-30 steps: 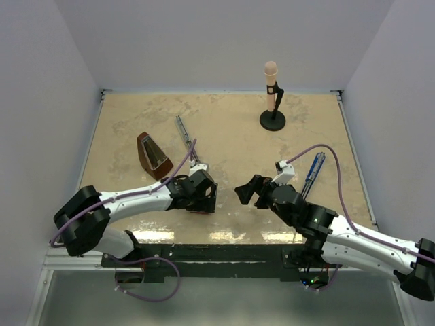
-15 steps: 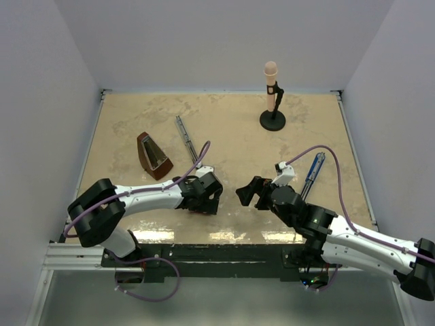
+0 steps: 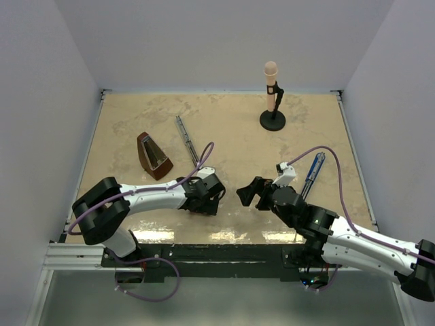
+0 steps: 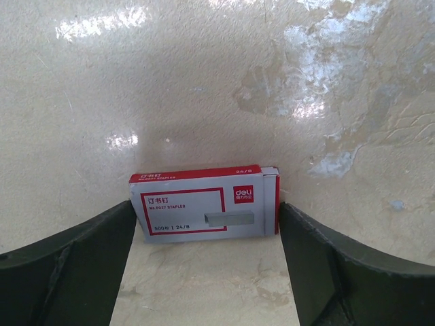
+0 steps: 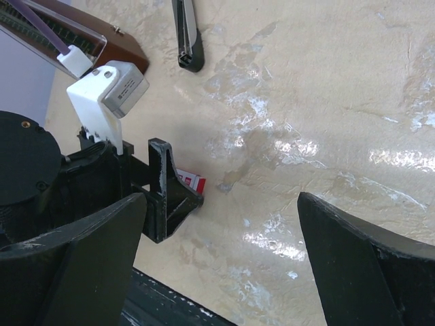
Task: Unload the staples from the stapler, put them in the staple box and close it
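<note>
The staples show in their box in the left wrist view. The stapler [image 3: 188,139] seems to be the long thin black-and-silver thing lying left of centre, its near end also in the right wrist view [image 5: 187,34]. My left gripper [image 3: 204,205] is low over the table's near edge. Its fingers press on both short ends of a small red-and-white staple box [image 4: 197,204] that lies flat on the table, so the gripper [image 4: 206,217] is shut on it. My right gripper [image 3: 248,192] hovers open to the right, facing the left one, with bare table and a finger of the left one in view between its fingers [image 5: 221,231]. A corner of the box [image 5: 192,182] shows there.
A brown wedge-shaped case [image 3: 152,156] stands left of the stapler. A blue pen-like thing [image 3: 312,173] lies at the right, and a microphone on a round black stand [image 3: 272,95] at the back right. The table's near edge runs just in front of both grippers.
My left gripper came down a little and its fingers closed in slightly onto the box's ends. The right arm barely moved.
</note>
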Available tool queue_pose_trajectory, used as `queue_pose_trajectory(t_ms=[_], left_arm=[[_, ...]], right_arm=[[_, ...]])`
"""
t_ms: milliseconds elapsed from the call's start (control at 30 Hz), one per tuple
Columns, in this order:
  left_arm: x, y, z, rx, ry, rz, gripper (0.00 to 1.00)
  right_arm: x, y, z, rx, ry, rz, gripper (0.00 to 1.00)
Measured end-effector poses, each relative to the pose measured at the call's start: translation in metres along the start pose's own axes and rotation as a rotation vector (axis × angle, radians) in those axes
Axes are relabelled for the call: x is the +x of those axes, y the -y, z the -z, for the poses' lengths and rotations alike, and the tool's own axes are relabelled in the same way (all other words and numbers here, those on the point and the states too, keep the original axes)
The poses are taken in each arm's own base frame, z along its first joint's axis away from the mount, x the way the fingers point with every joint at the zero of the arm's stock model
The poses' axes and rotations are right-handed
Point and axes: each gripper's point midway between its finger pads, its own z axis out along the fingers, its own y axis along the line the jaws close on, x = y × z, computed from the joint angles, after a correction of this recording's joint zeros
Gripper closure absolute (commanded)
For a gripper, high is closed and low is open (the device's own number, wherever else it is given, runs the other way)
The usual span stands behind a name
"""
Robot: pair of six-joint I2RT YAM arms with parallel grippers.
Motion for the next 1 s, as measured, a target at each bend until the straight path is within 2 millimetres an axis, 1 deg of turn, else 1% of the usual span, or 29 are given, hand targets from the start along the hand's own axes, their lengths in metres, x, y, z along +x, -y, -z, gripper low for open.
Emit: queue_pose_trajectory(t_ms=[233,367,567,633,667,733,767,833,900,1000], left_arm=[[0.0004,0.002,0.0003,0.002,0.001,-0.002,0.21],[0.0004,0.0023,0.0005,0.002,0.003,-0.003,0.26],[0.0,0.0021,0.0006,-0.001,0.005,-0.005,0.31],[0.0001,0.0022,0.0006,-0.002,0.007,-0.006,0.31],[0.0001,0.0022,0.0006,-0.003,0.008,-0.007,0.25],[-0.0002,0.0024,0.0009,-0.004,0.01,-0.008,0.18],[-0.0003,0.0024,0.0009,-0.004,0.011,-0.008,0.13],[-0.0004,0.0023,0.0011,-0.006,0.01,-0.004,0.09],[-0.0011,0.0023,0.0019,-0.008,0.011,-0.002,0.0],[-0.0045,0.0033,0.0065,-0.005,0.016,-0.001,0.0]], right_arm=[[-0.0003,0.0001,0.0,0.001,0.001,0.0,0.01],[-0.0003,0.0001,0.0,0.0,0.002,0.0,0.01],[-0.0002,0.0001,-0.0001,0.001,0.001,0.0,0.01],[-0.0001,0.0001,-0.0002,0.001,0.001,0.0,0.01],[-0.0002,0.0,-0.0002,0.0,0.001,0.0,0.01],[0.0001,0.0001,-0.0004,0.001,0.0,0.001,0.01],[0.0008,0.0003,-0.0011,0.003,-0.002,0.002,0.01],[0.0027,0.0009,-0.0027,0.007,-0.008,0.007,0.01],[0.0051,0.0021,-0.0041,0.013,-0.015,0.014,0.01],[0.0078,0.0041,-0.0056,0.021,-0.024,0.028,0.01]])
